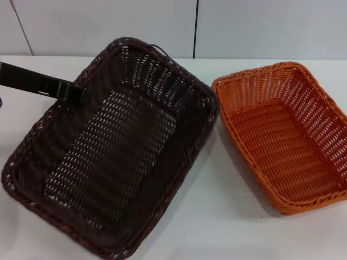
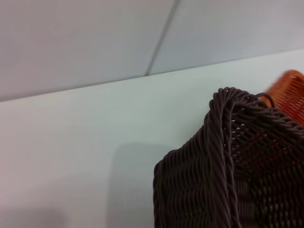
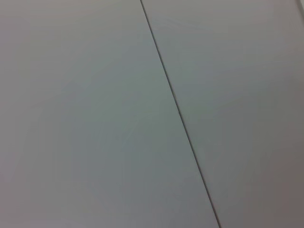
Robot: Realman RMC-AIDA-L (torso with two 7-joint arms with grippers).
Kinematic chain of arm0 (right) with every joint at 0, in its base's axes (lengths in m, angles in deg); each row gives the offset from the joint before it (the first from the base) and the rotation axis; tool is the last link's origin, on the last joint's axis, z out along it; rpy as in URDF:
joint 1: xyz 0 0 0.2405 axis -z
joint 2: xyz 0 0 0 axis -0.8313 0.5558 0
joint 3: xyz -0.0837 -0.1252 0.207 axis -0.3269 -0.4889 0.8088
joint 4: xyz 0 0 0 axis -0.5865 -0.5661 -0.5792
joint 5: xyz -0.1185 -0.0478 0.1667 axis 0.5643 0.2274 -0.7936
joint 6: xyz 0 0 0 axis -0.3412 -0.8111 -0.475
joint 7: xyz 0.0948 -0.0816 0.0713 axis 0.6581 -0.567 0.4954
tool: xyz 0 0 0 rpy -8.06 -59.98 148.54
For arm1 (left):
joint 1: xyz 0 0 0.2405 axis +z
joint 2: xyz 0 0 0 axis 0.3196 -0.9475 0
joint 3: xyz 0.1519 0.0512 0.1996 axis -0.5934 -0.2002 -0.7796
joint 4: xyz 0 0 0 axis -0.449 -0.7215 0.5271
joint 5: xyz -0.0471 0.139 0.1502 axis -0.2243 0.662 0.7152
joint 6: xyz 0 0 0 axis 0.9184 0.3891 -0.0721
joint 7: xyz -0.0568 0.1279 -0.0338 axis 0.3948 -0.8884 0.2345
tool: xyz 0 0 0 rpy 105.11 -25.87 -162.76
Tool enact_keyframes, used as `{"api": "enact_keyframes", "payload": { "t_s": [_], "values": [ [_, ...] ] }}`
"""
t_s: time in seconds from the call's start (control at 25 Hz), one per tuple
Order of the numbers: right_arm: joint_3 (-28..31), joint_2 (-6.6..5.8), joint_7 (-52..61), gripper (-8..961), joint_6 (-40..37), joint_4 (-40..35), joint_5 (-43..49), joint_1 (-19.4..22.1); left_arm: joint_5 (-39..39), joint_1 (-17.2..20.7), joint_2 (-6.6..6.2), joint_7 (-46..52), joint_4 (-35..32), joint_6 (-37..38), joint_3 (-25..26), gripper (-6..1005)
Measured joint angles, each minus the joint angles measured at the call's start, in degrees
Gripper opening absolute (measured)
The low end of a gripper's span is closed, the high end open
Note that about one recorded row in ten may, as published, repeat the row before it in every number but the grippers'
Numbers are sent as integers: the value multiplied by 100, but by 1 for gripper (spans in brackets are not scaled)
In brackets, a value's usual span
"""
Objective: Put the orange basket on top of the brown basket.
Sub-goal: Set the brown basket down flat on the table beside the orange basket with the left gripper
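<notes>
A: Head view first. What's on the desk (image 1: 206,216)?

B: Two woven baskets, both with nothing in them. The brown basket (image 1: 108,151) is on the robot's left, tipped up and large in view, so it looks lifted or tilted rather than lying flat. The orange basket (image 1: 284,135) sits flat on the desk to its right, just beside it; I cannot tell whether their rims touch.

A: And the left hand?

B: The left hand (image 1: 70,92) reaches in from the left edge and meets the brown basket's braided rim on its left side. It appears clamped on that rim, since the basket hangs tilted from that point. The right hand isn't visible here.

A: Left wrist view?

B: Close up on a corner of the brown basket (image 2: 223,166), its weave and rim filling the lower part, with a sliver of the orange basket (image 2: 289,92) behind it. No fingers show.

A: Right wrist view?

B: Only a plain grey panelled wall (image 3: 95,118) with a seam; that arm seems parked, and its hand's state I cannot tell.

A: What could go wrong?

B: The task wants orange on brown, yet brown is the one held. A one-sided rim grip may let it swing or slip, or knock the orange basket sideways.
</notes>
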Motion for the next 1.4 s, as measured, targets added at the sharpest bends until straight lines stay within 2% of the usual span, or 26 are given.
{"api": "enact_keyframes", "payload": {
  "t_s": [0.12, 0.24, 0.28, 0.32, 0.44, 0.48, 0.56, 0.64, 0.76, 0.8, 0.88, 1.0, 1.16, 1.4],
  "values": [
    [0, 0, 0, 753, 2, -4, 0, 1, -76, -260, -178, -482, -239, -516, 26, 205],
    [0, 0, 0, 753, 4, -7, 0, 7, -76, -333, -206, -558, -345, -587, 6, 205],
    [0, 0, 0, 753, 5, -8, 0, 11, -67, -560, -251, -761, -717, -737, -69, 206],
    [-1, 0, 0, 753, 5, -7, 0, 14, -47, -761, -228, -863, -1088, -715, -131, 206],
    [0, 0, 0, 753, 5, -6, 0, 23, -39, -856, -201, -907, -1288, -688, -154, 206],
    [-8, 0, 0, 753, 14, 2, 0, 32, -28, -1212, -27, -1011, -1951, -417, -185, 206],
    [-19, 1, 0, 753, 26, 6, 1, 35, -26, -1411, 79, -1024, -2337, -208, -215, 206],
    [-44, 1, 0, 753, 75, 7, 12, 36, -38, -1631, 151, -1006, -2810, 91, -316, 206],
    [-53, 11, 0, 752, 130, 9, 30, 37, -190, -1847, 196, -882, -3255, 500, -443, 206],
    [-55, 16, 1, 752, 137, 11, 38, 40, -491, -1933, 212, -818, -3516, 788, -470, 206],
    [-56, 18, 1, 752, 137, 11, 42, 42, -695, -1956, 210, -818, -3628, 902, -475, 206],
    [-62, 28, 23, 752, 138, 17, 54, 54, -1533, -1969, 203, -932, -3860, 1262, -536, 206],
    [-69, 36, 33, 752, 138, 24, 59, 56, -1807, -1943, 185, -981, -3915, 1342, -647, 207],
    [-71, 40, 36, 752, 138, 36, 62, 54, -1797, -1838, 157, -983, -3902, 1288, -681, 207]
  ]
}}
